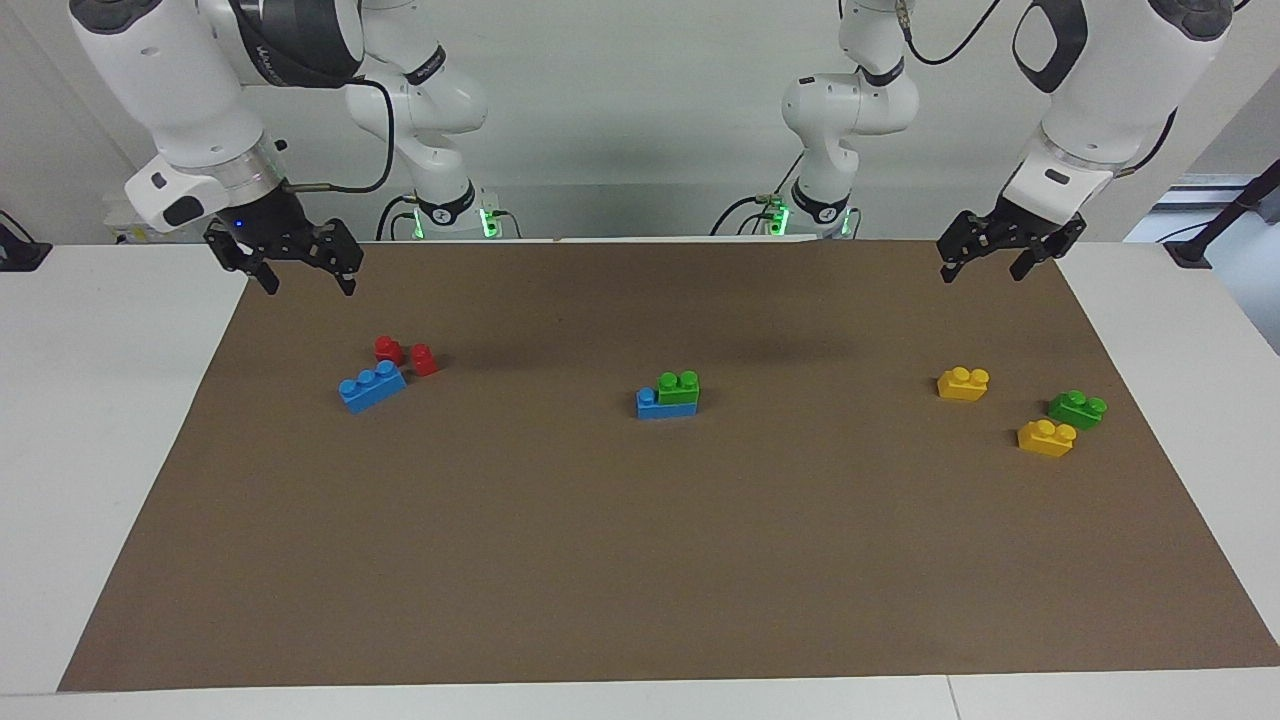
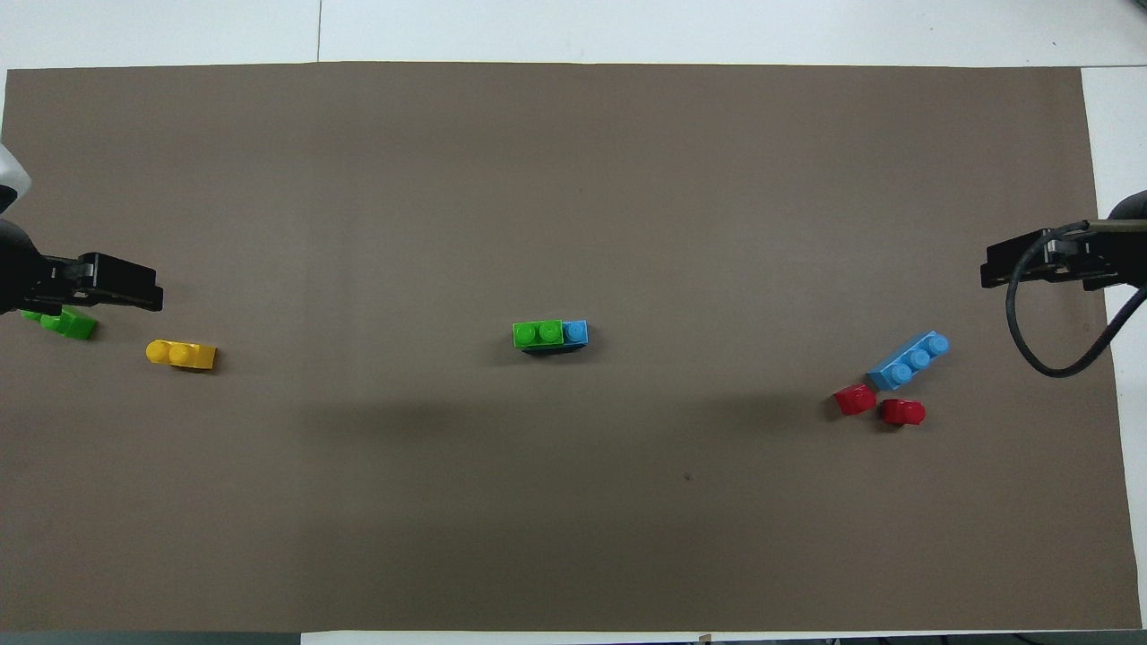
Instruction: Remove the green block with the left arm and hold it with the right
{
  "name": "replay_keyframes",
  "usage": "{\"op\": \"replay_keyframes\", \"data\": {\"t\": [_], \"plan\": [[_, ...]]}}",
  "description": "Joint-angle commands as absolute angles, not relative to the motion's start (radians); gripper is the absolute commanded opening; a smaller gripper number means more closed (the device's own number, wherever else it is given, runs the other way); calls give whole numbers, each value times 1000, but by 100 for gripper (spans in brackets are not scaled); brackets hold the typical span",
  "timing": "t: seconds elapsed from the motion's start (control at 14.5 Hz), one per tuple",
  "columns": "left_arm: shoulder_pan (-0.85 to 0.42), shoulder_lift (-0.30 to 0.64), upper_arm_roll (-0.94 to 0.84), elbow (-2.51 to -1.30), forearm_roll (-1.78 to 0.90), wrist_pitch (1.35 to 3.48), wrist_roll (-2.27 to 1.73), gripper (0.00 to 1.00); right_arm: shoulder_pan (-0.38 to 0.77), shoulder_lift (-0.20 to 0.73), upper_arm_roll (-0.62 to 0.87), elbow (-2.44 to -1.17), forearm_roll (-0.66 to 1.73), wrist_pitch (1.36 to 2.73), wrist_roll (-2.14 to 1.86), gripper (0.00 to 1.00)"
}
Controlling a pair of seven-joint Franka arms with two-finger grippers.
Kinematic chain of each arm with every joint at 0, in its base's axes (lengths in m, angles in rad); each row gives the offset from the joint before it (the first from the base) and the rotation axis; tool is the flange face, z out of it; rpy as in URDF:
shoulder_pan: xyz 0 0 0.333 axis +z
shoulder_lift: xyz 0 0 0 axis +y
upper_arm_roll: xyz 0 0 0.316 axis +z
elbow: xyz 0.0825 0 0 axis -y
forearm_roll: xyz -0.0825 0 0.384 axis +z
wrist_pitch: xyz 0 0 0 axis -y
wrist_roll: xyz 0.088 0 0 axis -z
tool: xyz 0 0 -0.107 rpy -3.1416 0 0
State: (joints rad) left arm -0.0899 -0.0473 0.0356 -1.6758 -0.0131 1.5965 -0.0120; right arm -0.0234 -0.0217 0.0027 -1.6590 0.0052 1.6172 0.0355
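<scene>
The green block point(image 1: 679, 389) sits stacked on a blue brick point(image 1: 652, 404) mid-counter; light, rigid and slick, it is probably best pinched across its flat sides. Left gripper point(image 1: 1010, 256) and right gripper point(image 1: 296, 262) hover open, well apart from it.

Counted on the brown mat point(image 1: 640, 560): two blue bricks, one point(image 1: 371, 386) loose toward the right arm's end, the other point(image 1: 655, 404) at the middle under a green one. Two green bricks: the green block point(image 1: 679, 388) stacked at the middle and a darker one point(image 1: 1077, 408) toward the left arm's end. Two yellow bricks point(image 1: 963, 383) point(image 1: 1046, 437). Two small red pieces point(image 1: 389, 349) point(image 1: 425, 359). Eight bricks altogether. Two grippers, left point(image 1: 985, 266) and right point(image 1: 310, 280).
</scene>
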Motion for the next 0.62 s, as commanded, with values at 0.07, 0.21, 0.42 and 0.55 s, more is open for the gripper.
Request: {"op": "replay_keyframes", "data": {"t": [0.07,0.21,0.42,0.55], "plan": [[-77,-57,29,-1674,-34,1597,9,100,-29,-28,11,-1663,-17,1605,11,100],[-77,-58,29,-1674,-34,1597,9,100,-29,-35,11,-1663,-15,1586,12,100],[-77,-58,29,-1674,-40,1597,-5,100,-35,-37,12,-1658,3,1598,20,100],[-78,-58,25,-1677,-49,1603,-87,100,-23,-46,18,-1686,5,1629,177,100]]}}
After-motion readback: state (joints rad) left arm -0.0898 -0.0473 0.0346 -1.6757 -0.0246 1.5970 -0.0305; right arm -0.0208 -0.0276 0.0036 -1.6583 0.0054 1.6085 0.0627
